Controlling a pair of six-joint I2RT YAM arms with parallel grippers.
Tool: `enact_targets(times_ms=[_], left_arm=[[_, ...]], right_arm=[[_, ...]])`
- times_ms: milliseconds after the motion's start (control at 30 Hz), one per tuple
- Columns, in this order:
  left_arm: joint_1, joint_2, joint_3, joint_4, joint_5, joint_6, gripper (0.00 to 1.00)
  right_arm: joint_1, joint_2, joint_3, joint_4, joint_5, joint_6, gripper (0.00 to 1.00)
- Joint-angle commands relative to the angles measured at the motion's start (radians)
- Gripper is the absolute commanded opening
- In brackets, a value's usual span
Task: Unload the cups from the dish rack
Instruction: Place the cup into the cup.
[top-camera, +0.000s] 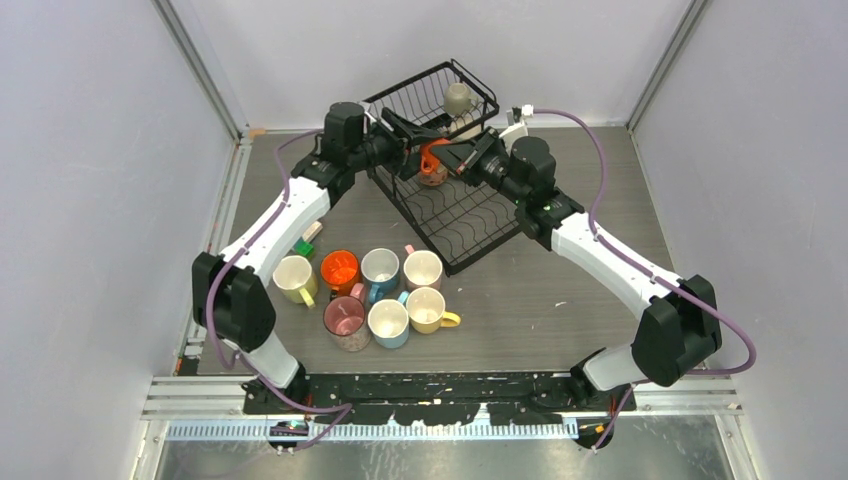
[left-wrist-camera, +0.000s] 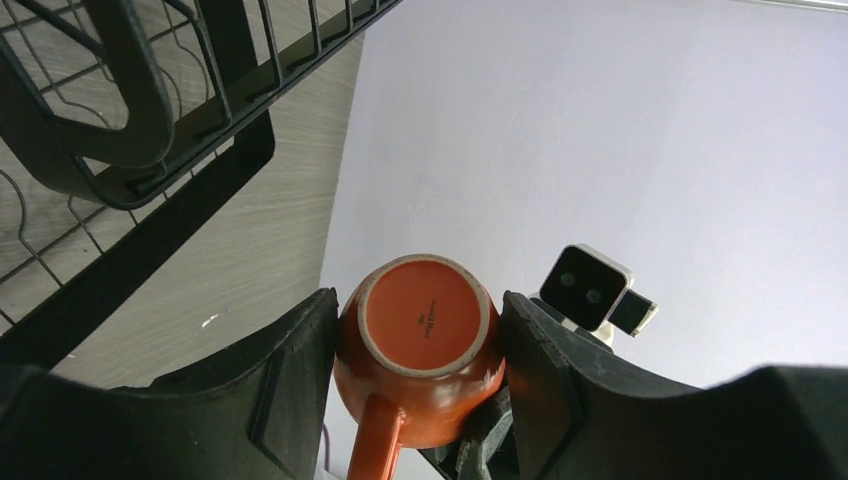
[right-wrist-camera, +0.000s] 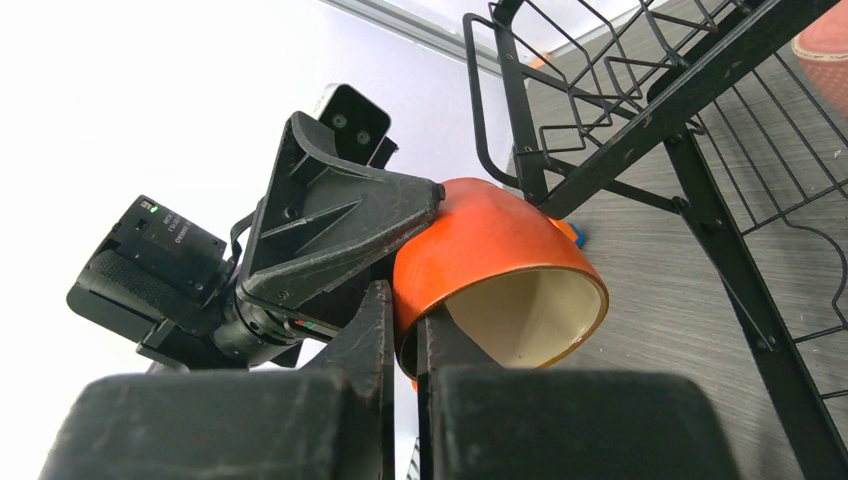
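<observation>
Currently the orange mug (top-camera: 432, 165) hangs by the rack's (top-camera: 430, 80) upper basket, around 12 o'clock of its lower tray. It is mostly hidden by both arms in the top view. The left gripper (left-wrist-camera: 420, 335) clamps its body, with the handle cut off at the frame bottom. The right gripper (right-wrist-camera: 405, 310) is pinched tight on the mug's rim wall. A beige cup (top-camera: 458, 97) sits in the upper basket. Seven cups (top-camera: 388, 322) stand on the table (top-camera: 560, 290) at 7 o'clock of the rack.
</observation>
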Motion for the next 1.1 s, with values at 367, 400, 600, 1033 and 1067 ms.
enact_targets(times_ms=[367,400,600,1033,1067], left_arm=[[-0.011,-0.066,-0.060,0.176,0.109,-0.028,0.81],[-0.011,-0.067,-0.061,0.176,0.110,-0.025,0.84],[-0.012,-0.070,-0.067,0.155,0.115,0.008,1.00],[0.026,-0.120,-0.021,-0.028,0.102,0.239,1.00],[0.031,-0.130,-0.021,-0.043,0.094,0.259,1.00]], right_arm=[[0.014,-0.021,0.055,-0.011,0.089,-0.061,0.01],[0.014,-0.025,0.056,-0.016,0.093,-0.064,0.01],[0.014,-0.057,0.061,-0.052,0.134,-0.088,0.01],[0.015,-0.163,0.094,-0.351,0.230,-0.149,0.01],[0.014,-0.172,0.096,-0.374,0.233,-0.155,0.01]])
